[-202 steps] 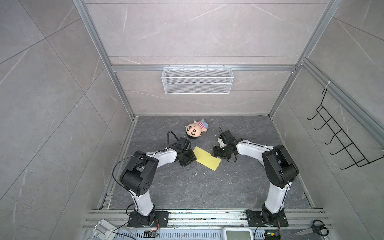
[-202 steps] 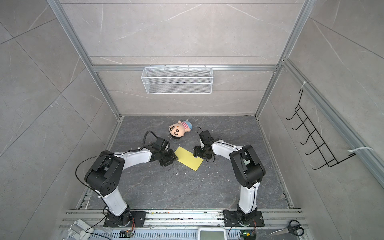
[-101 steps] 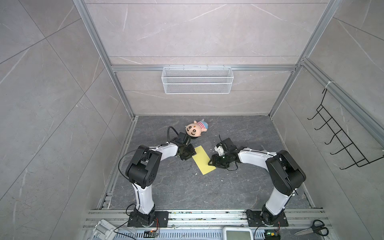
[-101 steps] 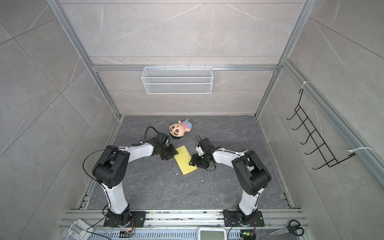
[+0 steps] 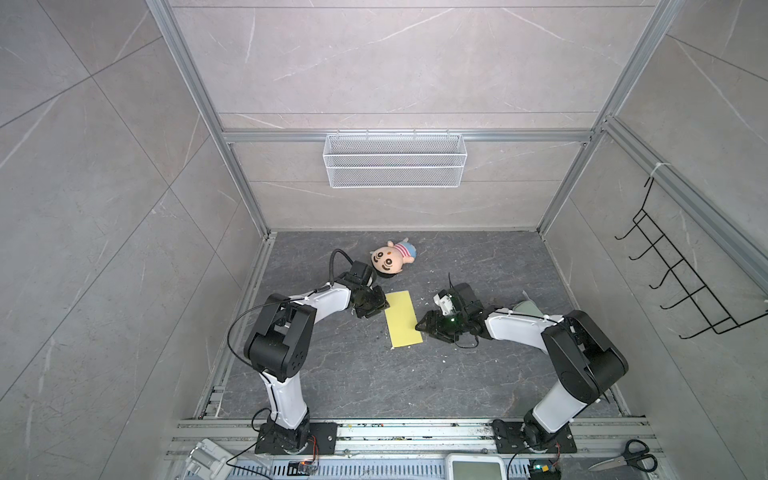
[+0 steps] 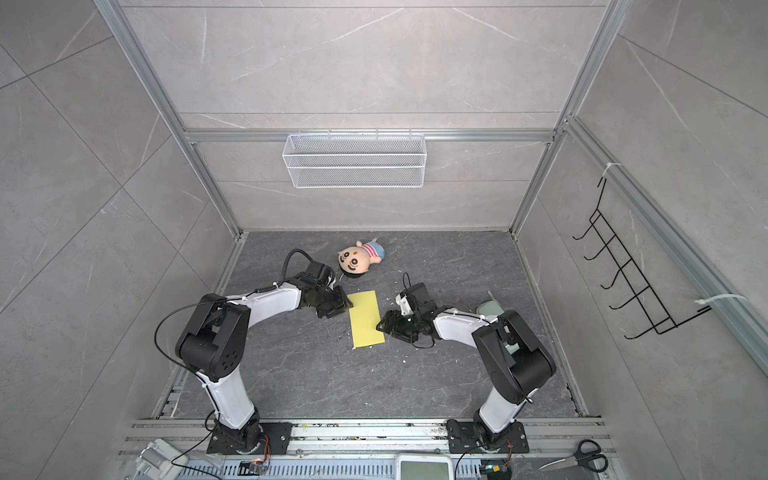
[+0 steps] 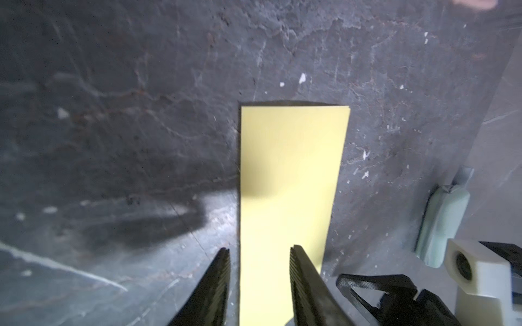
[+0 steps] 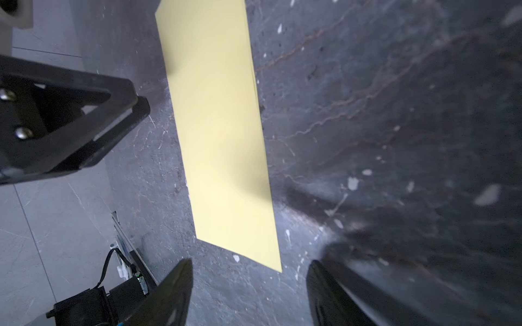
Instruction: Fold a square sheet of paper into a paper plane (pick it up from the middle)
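The square sheet of paper (image 5: 402,319) (image 6: 365,319) lies flat on the dark floor, pale yellow and doubled into a narrow rectangle. No paper plane is in view. My left gripper (image 5: 383,306) (image 6: 348,307) sits low at the sheet's far left edge. In the left wrist view its jaws (image 7: 258,249) stand narrowly open, one finger (image 7: 299,265) over the paper (image 7: 288,180) and one beside its long edge. My right gripper (image 5: 420,326) (image 6: 381,326) is at the sheet's near right edge, open (image 8: 250,264), with only bare floor between its fingers and a paper corner (image 8: 220,127) just ahead.
A plush doll (image 5: 390,259) lies just behind the left gripper. A pale green pad (image 5: 525,309) rests behind the right arm. A wire basket (image 5: 395,166) hangs on the back wall and a hook rack (image 5: 681,282) on the right wall. Scissors (image 5: 627,457) lie at the front right.
The paper has swung from a diagonal to nearly straight front to back. The right gripper has moved toward the front along its right edge. The left jaws have narrowed.
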